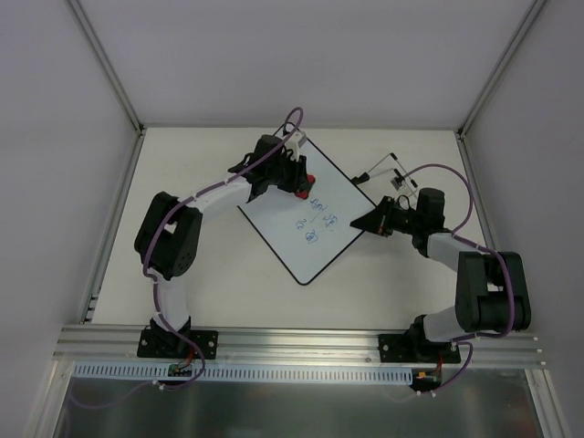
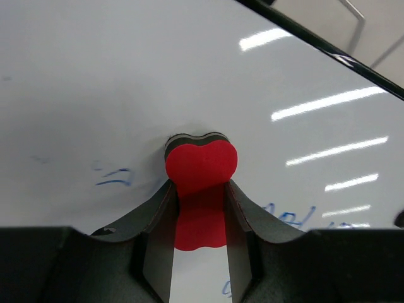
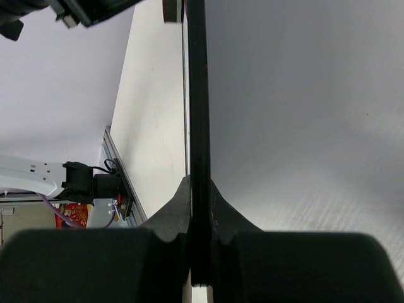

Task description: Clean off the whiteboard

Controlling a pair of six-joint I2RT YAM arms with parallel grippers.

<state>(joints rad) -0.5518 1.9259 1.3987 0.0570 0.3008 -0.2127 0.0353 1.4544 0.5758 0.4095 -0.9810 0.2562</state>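
The whiteboard (image 1: 290, 239) is held up, turned like a diamond, over the table, with blue handwriting (image 1: 315, 219) near its right side. My left gripper (image 1: 299, 182) is shut on a small red eraser (image 2: 201, 165) and presses it on the board's upper part, left of the writing (image 2: 287, 216). Faint blue marks (image 2: 113, 177) show left of the eraser. My right gripper (image 1: 367, 222) is shut on the board's right corner; in the right wrist view its fingers (image 3: 178, 203) clamp the thin black rim (image 3: 197, 95) edge-on.
A thin wire stand (image 1: 388, 169) lies on the table behind the board's right corner. White enclosure walls and metal posts (image 1: 109, 68) surround the table. The aluminium rail (image 1: 301, 342) with the arm bases runs along the near edge.
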